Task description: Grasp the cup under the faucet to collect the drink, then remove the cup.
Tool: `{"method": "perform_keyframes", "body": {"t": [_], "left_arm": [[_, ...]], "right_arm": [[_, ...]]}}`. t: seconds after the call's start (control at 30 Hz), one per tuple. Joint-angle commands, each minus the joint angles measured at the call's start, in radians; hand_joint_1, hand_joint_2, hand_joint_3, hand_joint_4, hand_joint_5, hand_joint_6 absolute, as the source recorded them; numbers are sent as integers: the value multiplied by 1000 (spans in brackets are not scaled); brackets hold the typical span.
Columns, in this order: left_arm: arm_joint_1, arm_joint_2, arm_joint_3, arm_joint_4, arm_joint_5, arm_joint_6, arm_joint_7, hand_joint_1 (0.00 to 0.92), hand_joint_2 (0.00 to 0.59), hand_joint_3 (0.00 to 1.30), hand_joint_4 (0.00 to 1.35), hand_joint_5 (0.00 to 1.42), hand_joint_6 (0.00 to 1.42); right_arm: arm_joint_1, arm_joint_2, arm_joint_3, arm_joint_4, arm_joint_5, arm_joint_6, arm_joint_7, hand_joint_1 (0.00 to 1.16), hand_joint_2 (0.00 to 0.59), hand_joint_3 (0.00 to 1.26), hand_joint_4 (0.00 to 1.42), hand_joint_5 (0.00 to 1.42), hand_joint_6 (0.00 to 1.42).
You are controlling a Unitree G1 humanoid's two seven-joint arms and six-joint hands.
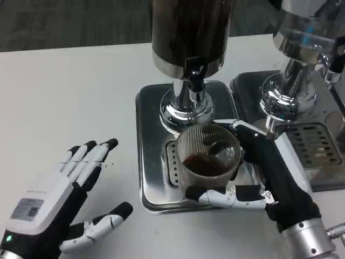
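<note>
A clear ribbed cup [208, 156] with a little dark drink at its bottom is held just over the steel drip tray [151, 162], just below the black faucet [195, 79] of the dark drink dispenser [190, 32]. My right hand [264, 172] wraps around the cup from the right, its thumb across the cup's near side and its fingers behind the cup's far side. My left hand [64, 199] hovers above the table to the left of the tray, fingers spread, holding nothing.
A second dispenser [302, 38] on its own drip tray [318, 145] stands at the right, close beside my right forearm. White table stretches to the left and back left.
</note>
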Motion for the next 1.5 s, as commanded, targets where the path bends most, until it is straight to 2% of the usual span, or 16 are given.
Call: {"method": "perform_keyframes", "body": {"t": [0.03, 0.13, 0.27, 0.67, 0.97, 1.27, 1.5], "left_arm": [[55, 25, 10, -75, 30, 44, -38, 0, 190, 0, 0, 0, 0], [96, 25, 14, -110, 41, 61, -35, 0, 190, 0, 0, 0, 0], [175, 25, 43, -169, 86, 55, 29, 0, 192, 0, 0, 0, 0], [298, -27, 68, -247, 75, 83, 33, 0, 196, 0, 0, 0, 0], [299, -69, 65, -258, 72, 106, 20, 0, 196, 0, 0, 0, 0], [299, -77, 63, -271, 82, 108, 14, 0, 197, 0, 0, 0, 0], [298, -88, 54, -288, 89, 121, 6, 0, 197, 0, 0, 0, 0]], "right_arm": [[23, -20, -5, -95, 31, 0, 41, 1019, 129, 635, 645, 750, 1018], [46, -32, -3, -132, 48, 10, 77, 1019, 129, 636, 645, 750, 1018], [83, -47, -8, -186, 69, 22, 117, 1019, 129, 636, 645, 750, 1018], [181, -41, -22, -274, 104, 33, 125, 1019, 129, 653, 661, 752, 1018], [186, -30, -18, -266, 117, 29, 124, 1015, 128, 653, 661, 757, 1034], [175, -23, -9, -257, 102, 22, 123, 1004, 135, 653, 662, 750, 1019], [181, -32, -28, -260, 119, 20, 129, 1002, 136, 653, 662, 750, 1018]]}}
